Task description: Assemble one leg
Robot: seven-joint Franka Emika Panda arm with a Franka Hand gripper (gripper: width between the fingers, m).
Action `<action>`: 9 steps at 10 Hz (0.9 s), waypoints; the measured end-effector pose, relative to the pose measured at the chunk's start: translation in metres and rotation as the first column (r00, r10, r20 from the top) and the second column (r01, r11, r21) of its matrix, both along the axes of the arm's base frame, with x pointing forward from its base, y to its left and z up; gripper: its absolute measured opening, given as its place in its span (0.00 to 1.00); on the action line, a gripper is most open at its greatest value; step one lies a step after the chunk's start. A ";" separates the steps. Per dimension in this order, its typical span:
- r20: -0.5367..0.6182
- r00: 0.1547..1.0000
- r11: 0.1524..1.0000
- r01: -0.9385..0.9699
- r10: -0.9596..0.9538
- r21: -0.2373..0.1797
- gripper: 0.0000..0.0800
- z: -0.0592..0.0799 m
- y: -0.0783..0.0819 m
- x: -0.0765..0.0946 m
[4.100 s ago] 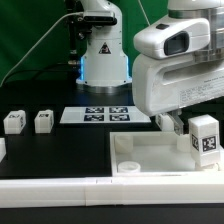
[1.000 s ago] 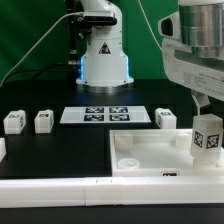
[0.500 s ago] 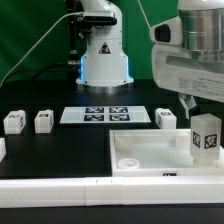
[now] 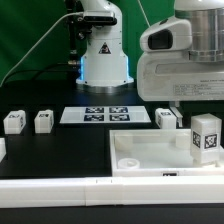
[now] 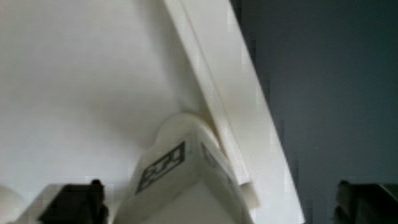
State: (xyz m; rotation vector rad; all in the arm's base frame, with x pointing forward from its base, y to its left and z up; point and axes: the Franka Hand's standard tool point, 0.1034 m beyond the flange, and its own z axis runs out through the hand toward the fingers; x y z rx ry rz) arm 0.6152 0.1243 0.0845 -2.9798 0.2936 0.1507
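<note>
Four legs and one tray are showing.
The white tagged leg is standing upright at the tray corner; the claw is gaping wide.

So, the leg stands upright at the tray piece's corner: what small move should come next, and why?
Probably close on the leg and twist it in. The gripper is open, jaws either side of the leg, at a corner of the tray piece; whether the leg is fully seated cannot be told.
</note>
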 end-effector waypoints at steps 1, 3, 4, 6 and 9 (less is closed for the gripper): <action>0.018 0.994 0.994 -0.112 0.112 0.006 0.81 0.000 -0.001 0.000; 0.055 0.945 0.946 -0.323 0.321 0.015 0.81 0.000 -0.004 0.001; 0.065 0.924 0.926 -0.378 0.376 0.017 0.81 0.000 -0.005 0.001; 0.067 0.920 0.922 -0.387 0.385 0.017 0.81 0.000 -0.005 0.001; 0.067 0.920 0.922 -0.387 0.385 0.017 0.50 0.000 -0.005 0.001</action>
